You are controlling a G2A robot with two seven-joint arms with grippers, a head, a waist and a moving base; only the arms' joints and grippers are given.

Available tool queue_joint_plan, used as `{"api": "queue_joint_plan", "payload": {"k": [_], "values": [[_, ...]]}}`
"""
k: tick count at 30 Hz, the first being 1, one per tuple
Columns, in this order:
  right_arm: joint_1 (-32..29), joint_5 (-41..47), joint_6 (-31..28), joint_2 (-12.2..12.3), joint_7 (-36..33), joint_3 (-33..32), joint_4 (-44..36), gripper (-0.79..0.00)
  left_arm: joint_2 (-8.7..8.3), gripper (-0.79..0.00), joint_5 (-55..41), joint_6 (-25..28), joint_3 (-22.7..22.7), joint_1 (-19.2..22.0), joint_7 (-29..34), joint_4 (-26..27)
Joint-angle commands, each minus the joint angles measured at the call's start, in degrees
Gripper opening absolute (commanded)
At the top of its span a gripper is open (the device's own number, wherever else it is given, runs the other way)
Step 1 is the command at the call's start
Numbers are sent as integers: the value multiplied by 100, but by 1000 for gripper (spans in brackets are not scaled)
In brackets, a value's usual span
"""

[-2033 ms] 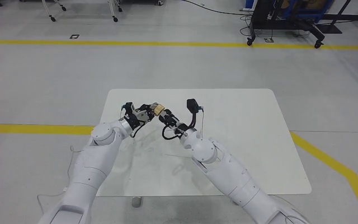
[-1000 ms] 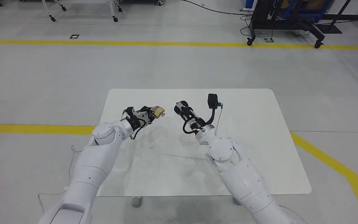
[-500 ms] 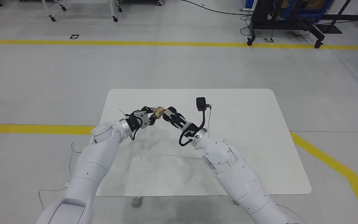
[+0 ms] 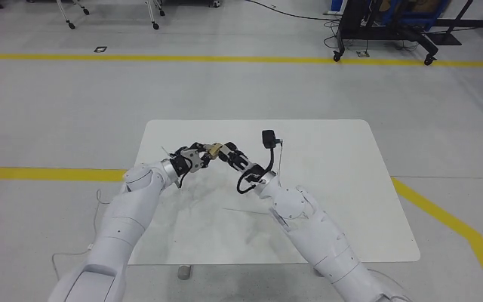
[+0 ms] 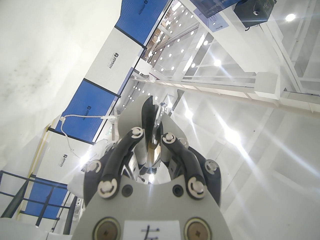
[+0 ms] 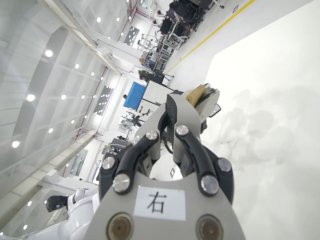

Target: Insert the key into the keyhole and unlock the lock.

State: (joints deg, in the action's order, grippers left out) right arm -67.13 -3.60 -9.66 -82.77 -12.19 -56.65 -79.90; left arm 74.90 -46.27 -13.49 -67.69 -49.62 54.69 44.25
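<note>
Clenched on the lock [image 4: 215, 149], the left gripper [image 4: 205, 153] holds it in the air above the table [image 4: 339, 189]. Just beside the lock's free end sits the right gripper [image 4: 229, 155], its fingers [image 6: 186, 118] pressed together. The key I take to be pinched there is too small to make out.

I judge the lock picked up and presented, with the two grippers tip to tip, so this is the insertion step. Whether the key's tip sits in the keyhole I cannot tell. Turning the key and springing the shackle are left to do.

The lock's brass body juts from the left fingertips toward the right gripper. Its long axis runs roughly level, along the line joining the two grippers. The keyhole end, by my reckoning, faces the right gripper, and the shackle end is buried between the left fingers [image 5: 147, 113]
</note>
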Motion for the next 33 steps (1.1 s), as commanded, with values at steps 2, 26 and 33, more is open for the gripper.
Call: {"api": "queue_joint_plan", "payload": {"k": [2,26,33], "values": [[-146,405,-146,44,-263,-241,-216,-505,-10,-785,25,438,-66,-72,-71,139],[-209,3457,627,36,-2237,-470,148,-619,-95,-785,305,1502,-175,-420,744,816],[-104,3532,745,22,-2258,-411,344,-770,-103,-785,358,1613,-133,-402,1052,811]]}}
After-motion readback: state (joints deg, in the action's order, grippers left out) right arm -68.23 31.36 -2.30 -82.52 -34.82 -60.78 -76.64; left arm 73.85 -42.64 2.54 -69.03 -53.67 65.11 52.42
